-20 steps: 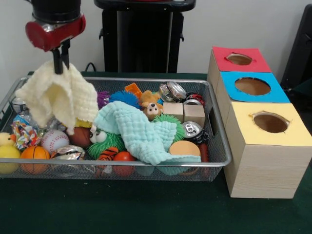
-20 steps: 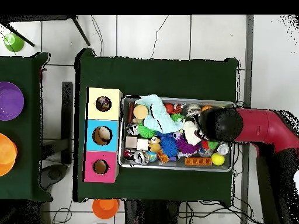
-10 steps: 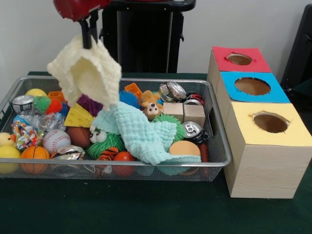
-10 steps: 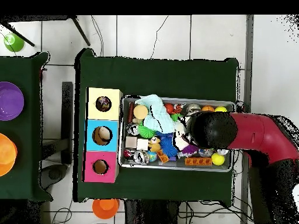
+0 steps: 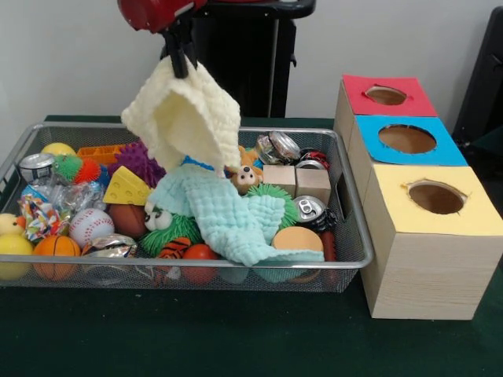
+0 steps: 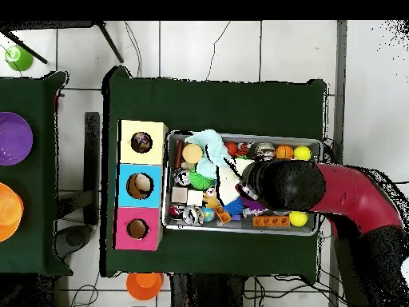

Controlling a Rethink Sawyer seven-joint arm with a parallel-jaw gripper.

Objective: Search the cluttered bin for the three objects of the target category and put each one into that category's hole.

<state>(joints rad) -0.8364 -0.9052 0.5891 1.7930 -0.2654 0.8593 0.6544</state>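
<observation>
My gripper [image 5: 182, 61] is shut on a pale yellow cloth [image 5: 185, 118], which hangs in the air above the middle of the wire bin [image 5: 350, 236]. A mint green cloth [image 5: 228, 216] lies draped over toys in the bin's centre. To the right stand three wooden boxes with holes: a red-topped one [image 5: 387, 95], a blue-topped one [image 5: 407, 139] and a yellow-topped one [image 5: 435, 196]. In the overhead view the arm [image 6: 319, 188] covers the gripper, and a bit of the yellow cloth [image 6: 230, 177] shows beside it.
The bin holds crushed cans [image 5: 279, 146], two wooden blocks [image 5: 296, 181], a baseball [image 5: 89, 226], a small basketball [image 5: 56, 253], a cheese-shaped toy [image 5: 126, 188], a purple spiky ball [image 5: 140, 161] and several other toys. The bin's wire walls rise around the clutter.
The gripper has carried the yellow cloth up and to the right in the front view, from the bin's left end toward its middle. Toys at the left of the bin are uncovered.
</observation>
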